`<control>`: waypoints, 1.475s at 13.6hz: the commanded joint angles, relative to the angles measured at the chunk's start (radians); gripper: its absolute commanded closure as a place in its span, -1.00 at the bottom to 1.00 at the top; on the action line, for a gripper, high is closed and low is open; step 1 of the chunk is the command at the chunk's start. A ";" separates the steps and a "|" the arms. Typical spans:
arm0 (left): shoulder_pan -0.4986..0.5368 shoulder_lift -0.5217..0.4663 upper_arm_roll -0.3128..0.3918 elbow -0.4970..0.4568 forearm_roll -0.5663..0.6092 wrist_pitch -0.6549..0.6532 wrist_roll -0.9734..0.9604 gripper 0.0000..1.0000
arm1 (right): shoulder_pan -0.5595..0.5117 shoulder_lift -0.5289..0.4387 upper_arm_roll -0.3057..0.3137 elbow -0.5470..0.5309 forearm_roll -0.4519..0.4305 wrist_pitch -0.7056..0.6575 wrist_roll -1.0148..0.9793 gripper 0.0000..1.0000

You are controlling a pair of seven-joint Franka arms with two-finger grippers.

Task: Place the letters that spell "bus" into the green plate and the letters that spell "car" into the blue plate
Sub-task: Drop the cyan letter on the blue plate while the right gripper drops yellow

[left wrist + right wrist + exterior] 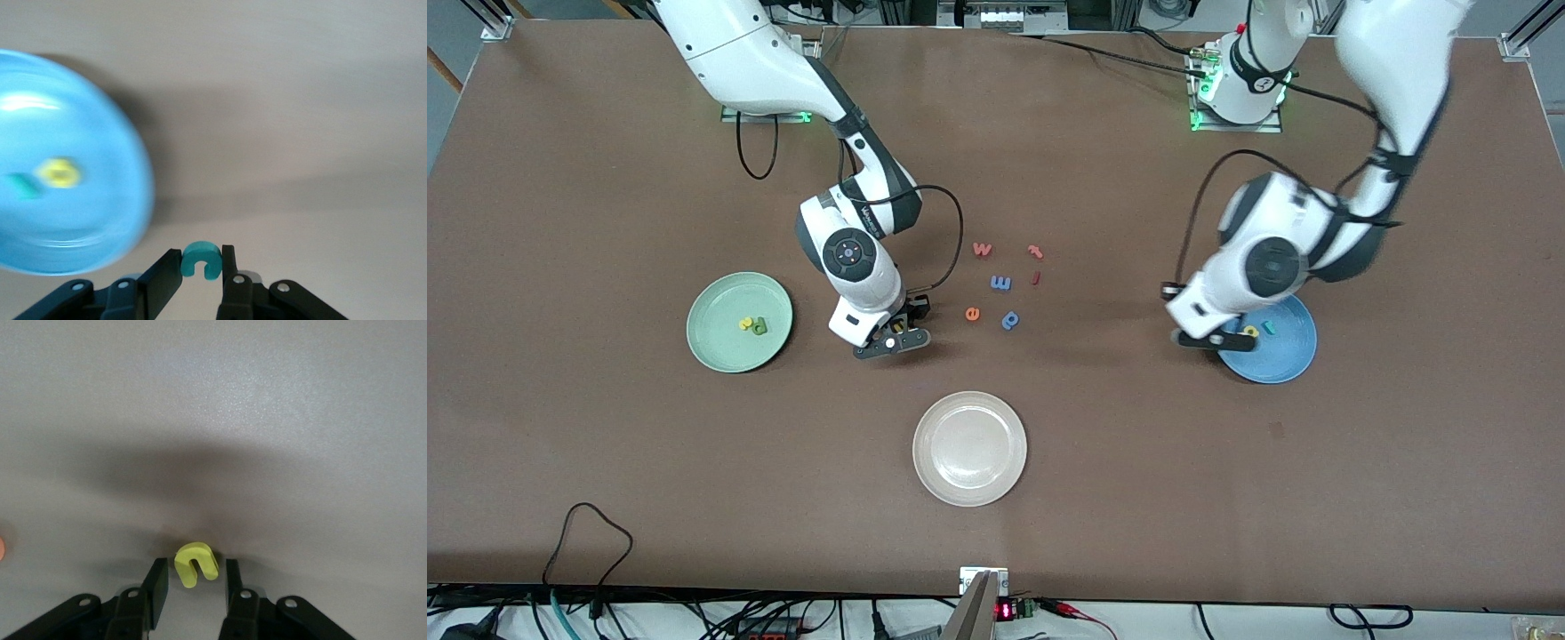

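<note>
My left gripper (1209,339) (200,257) is shut on the teal c (200,259), over the table just beside the rim of the blue plate (1285,357) (80,233). In that plate lie the yellow a (1251,332) (60,172) and the teal r (1268,328) (25,187). My right gripper (894,345) (195,570) is low over the table between the green plate (711,342) and the loose letters. It is open, and the yellow u (197,564) sits between its fingertips with a small gap on each side. The yellow s (744,324) and the green b (759,327) lie in the green plate.
A cream plate (969,448) sits nearer the front camera, mid-table. Loose letters lie between the arms: an orange w (982,250), a blue m (1000,283), an orange e (972,313), a blue p (1010,320) and two red pieces (1035,252) (1036,278).
</note>
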 commanded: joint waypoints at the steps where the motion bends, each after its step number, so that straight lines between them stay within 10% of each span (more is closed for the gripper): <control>1: 0.124 0.014 -0.006 -0.029 0.022 -0.001 0.098 0.81 | 0.005 0.019 0.001 0.014 -0.012 0.019 -0.001 0.15; 5: 0.210 0.063 -0.008 -0.035 0.088 0.008 0.102 0.81 | 0.006 0.027 0.001 0.014 -0.012 0.031 -0.001 0.16; 11: 0.166 0.125 -0.016 -0.026 0.088 0.144 0.097 0.80 | 0.003 0.029 -0.002 0.010 -0.014 0.031 -0.004 0.98; 16: 0.161 0.159 -0.016 -0.026 0.088 0.212 0.088 0.66 | -0.021 -0.037 -0.037 0.010 -0.014 -0.016 -0.038 1.00; 18: 0.152 0.157 -0.016 -0.005 0.088 0.203 0.089 -0.99 | -0.076 -0.091 -0.057 0.002 -0.015 -0.104 -0.062 1.00; 20: 0.149 0.133 -0.020 0.012 0.088 0.201 0.091 -1.00 | -0.185 -0.140 -0.059 -0.032 -0.015 -0.193 -0.131 1.00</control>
